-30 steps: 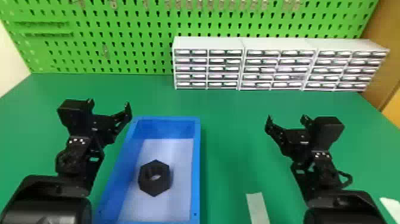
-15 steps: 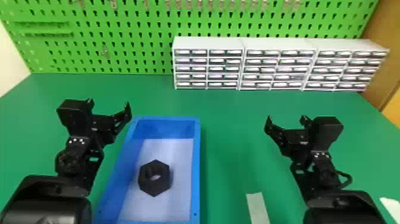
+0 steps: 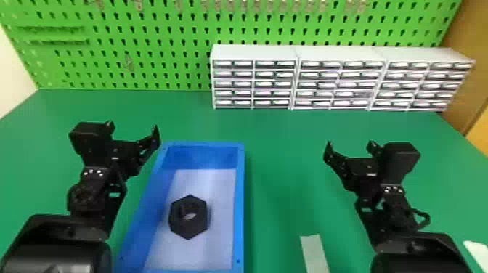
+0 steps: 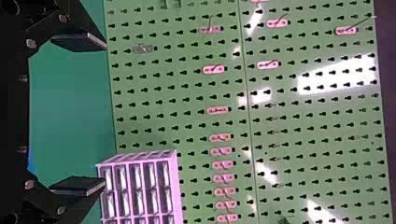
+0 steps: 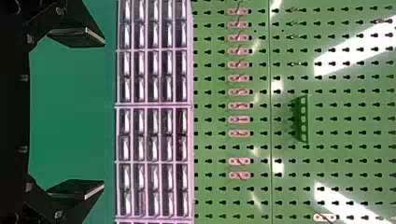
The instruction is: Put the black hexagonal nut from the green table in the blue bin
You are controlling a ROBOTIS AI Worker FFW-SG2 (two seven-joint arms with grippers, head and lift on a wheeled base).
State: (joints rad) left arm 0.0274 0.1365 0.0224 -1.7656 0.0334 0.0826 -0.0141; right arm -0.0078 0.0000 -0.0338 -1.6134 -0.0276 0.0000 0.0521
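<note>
Nut [image 3: 198,227] in the bin [image 3: 238,210], both grippers empty

The black nut lies flat on the bin's pale floor, its hole facing up, clear of the far wall. That resting place matches the goal, so the job looks finished. Fingers spread wide with nothing between them, the left gripper [image 3: 133,127] and right gripper [image 3: 350,144] have let go; they stand on opposite sides, probably to leave the nut alone and wait.

The left gripper's inner finger is near the bin's far left corner; whether it hangs over the rim, I cannot tell. That rim seems the one obstacle: a low sideways move could knock it and shift the bin. The right gripper is well apart, over the green table [image 3: 283,138].

Behind stand the small drawers [image 3: 254,52] against the pegboard [image 3: 152,72]. A pale strip [image 3: 314,254] lies right of the bin, unlikely to matter.
</note>
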